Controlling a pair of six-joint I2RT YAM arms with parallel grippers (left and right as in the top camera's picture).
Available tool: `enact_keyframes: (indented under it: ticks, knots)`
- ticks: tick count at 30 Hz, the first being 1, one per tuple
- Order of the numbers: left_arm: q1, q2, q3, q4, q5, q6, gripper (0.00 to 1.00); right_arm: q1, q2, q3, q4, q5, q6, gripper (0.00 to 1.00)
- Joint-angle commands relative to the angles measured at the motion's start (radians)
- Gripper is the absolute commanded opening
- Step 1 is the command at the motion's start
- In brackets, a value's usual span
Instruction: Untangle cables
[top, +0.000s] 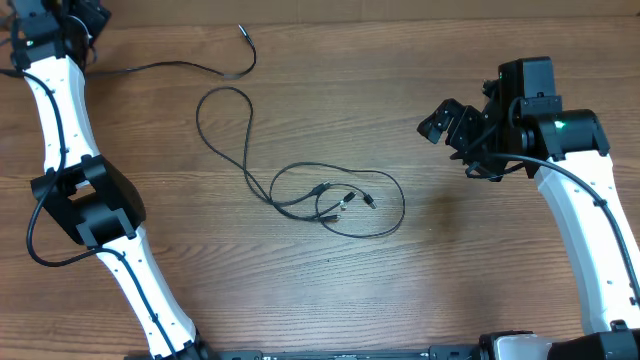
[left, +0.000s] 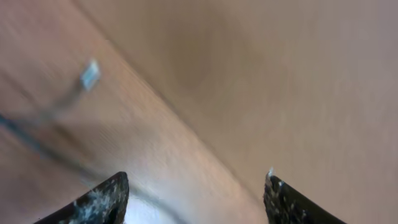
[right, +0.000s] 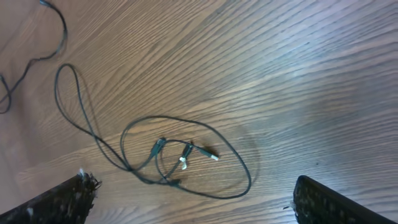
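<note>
Risk lies in the pinch: with my right gripper (right: 193, 190) spread wide and empty near the looped cables (top: 335, 200) at mid-table (top: 480, 280), and my left gripper (left: 196, 186) likewise parted on nothing, grabbing crossed strands together could tighten the knot.

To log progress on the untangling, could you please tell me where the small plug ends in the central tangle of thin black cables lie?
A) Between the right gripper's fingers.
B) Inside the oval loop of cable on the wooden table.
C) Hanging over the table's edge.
B: the right wrist view shows the small plug ends lying within the oval loop of the thin black cables, flat on the wooden table.
</note>
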Motion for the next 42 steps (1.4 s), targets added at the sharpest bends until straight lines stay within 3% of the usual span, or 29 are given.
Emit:
enact_keyframes:
  ticks: [1, 3, 4, 9, 14, 18, 21, 29, 34, 38, 42]
  knots:
    - [-0.017, 0.018, -0.003, -0.132, 0.266, 0.020, 0.74, 0.004, -0.005, 0.008, 0.006, 0.054, -0.008, 1.00]
    - [-0.042, 0.018, -0.003, -0.234, 0.302, 0.037, 0.75, 0.004, -0.005, 0.008, 0.002, 0.054, -0.008, 1.00]
    - [-0.074, 0.018, -0.003, -0.325, 0.319, 0.108, 1.00, 0.004, -0.005, 0.008, 0.003, 0.054, -0.008, 1.00]
    - [-0.171, -0.006, 0.005, -0.491, 0.315, 0.301, 1.00, 0.004, -0.005, 0.008, 0.002, 0.054, -0.008, 1.00]
    - [-0.204, -0.120, 0.024, -0.713, 0.238, 0.268, 1.00, 0.004, -0.005, 0.008, 0.002, 0.054, -0.008, 1.00]
    - [-0.227, -0.166, 0.024, -0.813, 0.225, 0.303, 0.99, 0.004, -0.005, 0.008, 0.003, 0.054, -0.008, 1.00]
    - [-0.256, -0.161, -0.008, -0.883, 0.126, 0.309, 1.00, 0.004, -0.005, 0.008, 0.024, 0.054, -0.003, 1.00]
    - [-0.388, -0.158, -0.151, -0.616, -0.026, 0.305, 0.88, 0.004, -0.005, 0.008, 0.093, 0.054, -0.001, 1.00]
    - [-0.458, -0.156, -0.246, -0.484, -0.213, 0.162, 0.86, 0.004, -0.005, 0.008, 0.093, 0.054, -0.001, 1.00]
    - [-0.495, -0.156, -0.332, -0.378, -0.230, 0.160, 0.80, 0.004, -0.005, 0.008, 0.093, 0.054, -0.001, 1.00]
    - [-0.510, -0.150, -0.423, -0.296, -0.351, 0.142, 0.76, 0.004, -0.005, 0.008, 0.093, 0.054, -0.001, 1.00]
